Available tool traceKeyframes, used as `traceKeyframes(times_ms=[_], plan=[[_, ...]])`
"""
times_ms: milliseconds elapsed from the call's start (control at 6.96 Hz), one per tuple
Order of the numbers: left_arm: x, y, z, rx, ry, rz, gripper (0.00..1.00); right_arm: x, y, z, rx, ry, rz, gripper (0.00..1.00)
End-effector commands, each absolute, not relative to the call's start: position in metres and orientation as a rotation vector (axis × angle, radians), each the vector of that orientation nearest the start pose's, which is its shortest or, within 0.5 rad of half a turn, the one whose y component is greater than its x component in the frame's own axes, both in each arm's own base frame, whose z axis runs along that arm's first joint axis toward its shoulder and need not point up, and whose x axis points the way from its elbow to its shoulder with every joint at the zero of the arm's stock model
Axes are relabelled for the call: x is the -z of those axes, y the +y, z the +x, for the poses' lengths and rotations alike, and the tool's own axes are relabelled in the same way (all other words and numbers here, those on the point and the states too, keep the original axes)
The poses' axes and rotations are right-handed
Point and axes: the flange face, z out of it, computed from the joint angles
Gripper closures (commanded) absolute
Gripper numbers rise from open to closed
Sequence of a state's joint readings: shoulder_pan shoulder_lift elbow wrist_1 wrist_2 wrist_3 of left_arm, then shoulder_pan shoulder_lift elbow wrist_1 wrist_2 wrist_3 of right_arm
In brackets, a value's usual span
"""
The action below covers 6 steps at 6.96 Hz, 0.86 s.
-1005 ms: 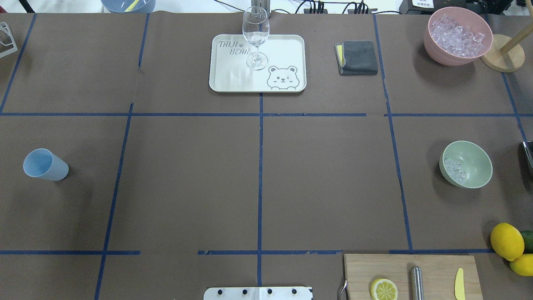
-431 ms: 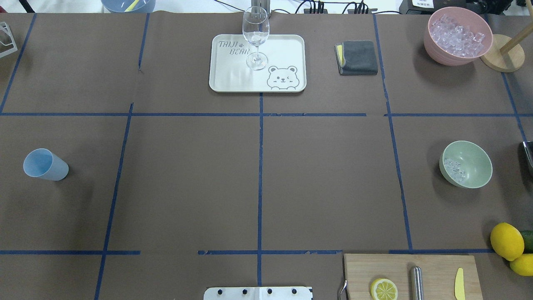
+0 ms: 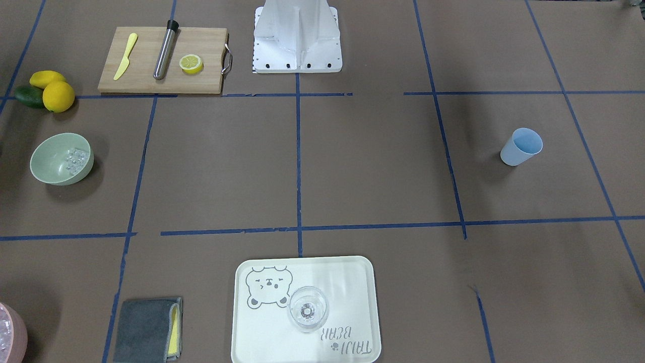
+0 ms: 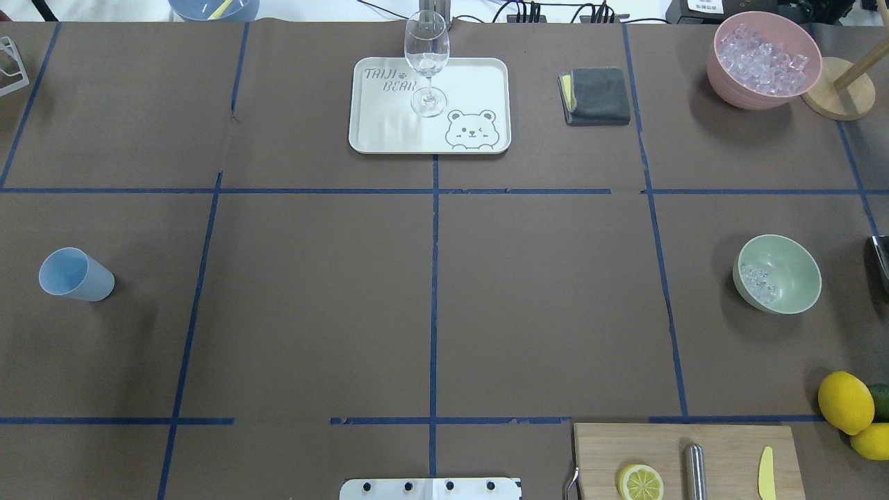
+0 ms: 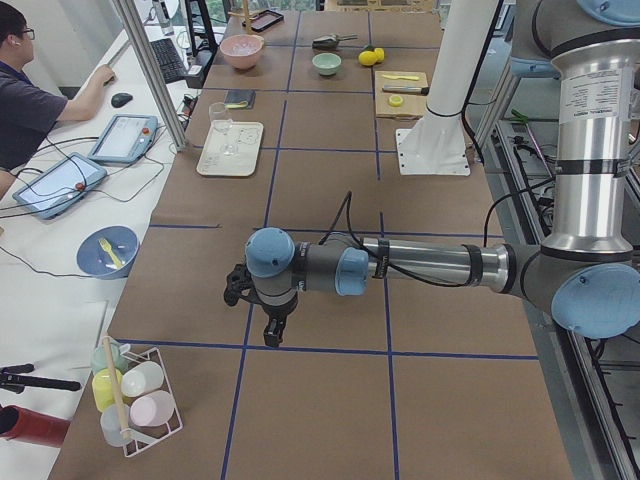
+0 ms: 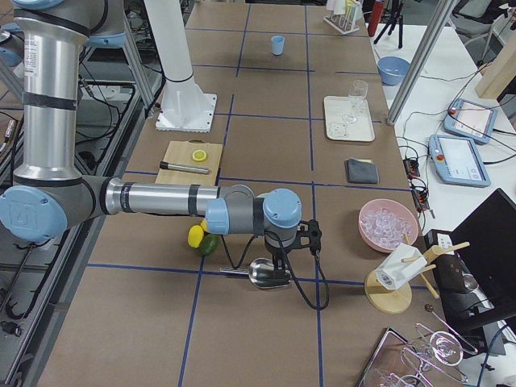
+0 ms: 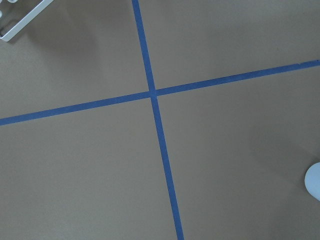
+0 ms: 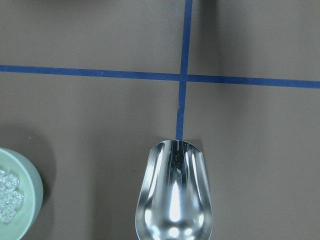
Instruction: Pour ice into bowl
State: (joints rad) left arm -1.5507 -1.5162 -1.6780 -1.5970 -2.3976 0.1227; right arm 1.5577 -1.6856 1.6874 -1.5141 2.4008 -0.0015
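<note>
The pale sage-green bowl stands at the table's right side, upright, with a small heap of clear ice cubes inside. It also shows in the front view and at the right wrist view's lower left. An empty shiny metal scoop fills the bottom of the right wrist view, just right of the bowl. My right gripper is over that scoop; I cannot tell if it is shut. My left gripper hangs over bare table far left; its state is unclear.
A pink bowl full of ice stands at the back right beside a wooden stand. A blue cup is at the left. Tray with a wine glass, grey cloth, lemons and cutting board surround.
</note>
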Motion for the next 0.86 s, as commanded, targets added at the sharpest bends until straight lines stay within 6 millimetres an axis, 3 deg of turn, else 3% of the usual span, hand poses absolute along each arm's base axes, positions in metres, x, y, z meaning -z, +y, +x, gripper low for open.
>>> traceKeyframes(times_ms=[0, 718], plan=[[-0.6250, -0.4748, -0.0506, -0.168, 0.822, 0.119, 0.00, -0.6454, -0.4476, 0.0543, 0.037, -0.830, 0.050, 0.00], [-0.6258, -0.4748, -0.0508, -0.168, 0.819, 0.119, 0.00, -0.6461, -0.4479, 0.0544, 0.041, -0.828, 0.057, 0.00]])
